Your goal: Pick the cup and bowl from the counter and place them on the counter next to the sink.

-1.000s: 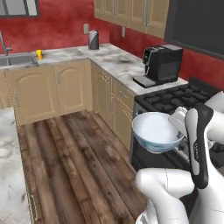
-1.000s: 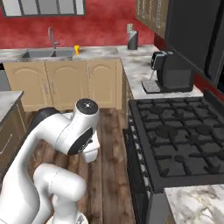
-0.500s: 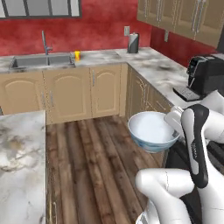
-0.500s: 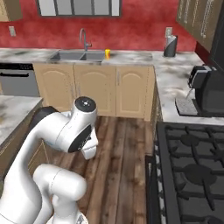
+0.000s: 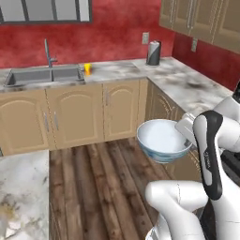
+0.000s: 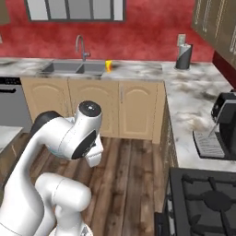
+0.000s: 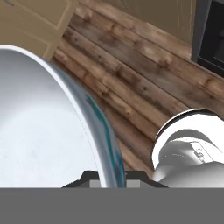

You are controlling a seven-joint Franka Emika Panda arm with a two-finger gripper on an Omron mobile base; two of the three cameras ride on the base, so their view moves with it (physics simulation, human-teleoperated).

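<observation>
Carrying the bowl [image 5: 163, 139] by its rim, the gripper [image 7: 107, 175] is clamped narrow on the wall, above the wooden floor [image 5: 103, 183]. The sink [image 5: 42, 76] lies ahead and left; the cup [image 5: 87, 69] stands just right of it on the counter [image 5: 122, 70].

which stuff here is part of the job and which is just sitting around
Job:
- bowl, held by the hand on its rim, over the floor
- cup, on the counter beside the sink

Just around:
- paper towel roll, in the counter's corner
- coffee machine
- stove
- dishwasher
</observation>
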